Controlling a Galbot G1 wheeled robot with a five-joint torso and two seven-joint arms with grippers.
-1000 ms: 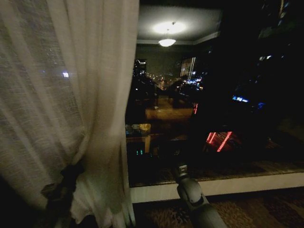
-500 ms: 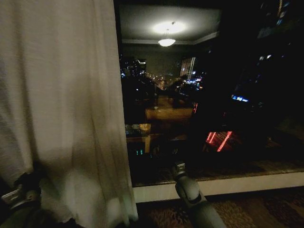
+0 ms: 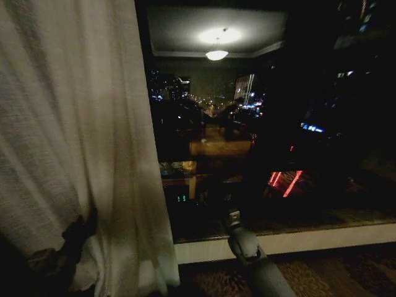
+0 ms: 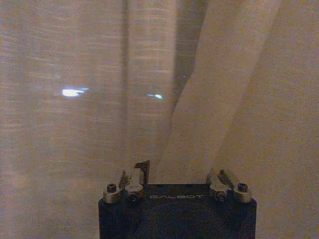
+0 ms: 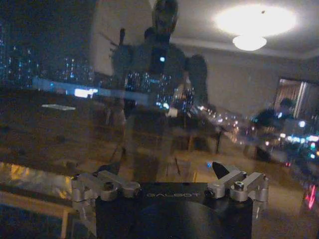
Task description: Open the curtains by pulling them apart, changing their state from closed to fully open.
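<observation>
Although the glass ahead is bare, the curtains (image 3: 80, 142) hang bunched at the left of the scene, a sheer off-white panel whose pleats run floor to ceiling, covering the left part of the window (image 3: 260, 154). Low down on that panel the left gripper (image 3: 59, 253) appears as a dark shape gathering folds around itself, with the fabric pinched inward there; from the wrist camera the cloth (image 4: 149, 89) fills everything just beyond the left gripper (image 4: 177, 172), and its fingers are standing partly apart. The right gripper (image 3: 234, 216) is held low near the pale window sill (image 3: 297, 241), facing the dark glass, well apart from the curtain, and its fingers are spread fully open. The panel's long axis being vertical and its free edge lying to the right of the left gripper, that arm is plainly the nearer one for any further pull leftward.
</observation>
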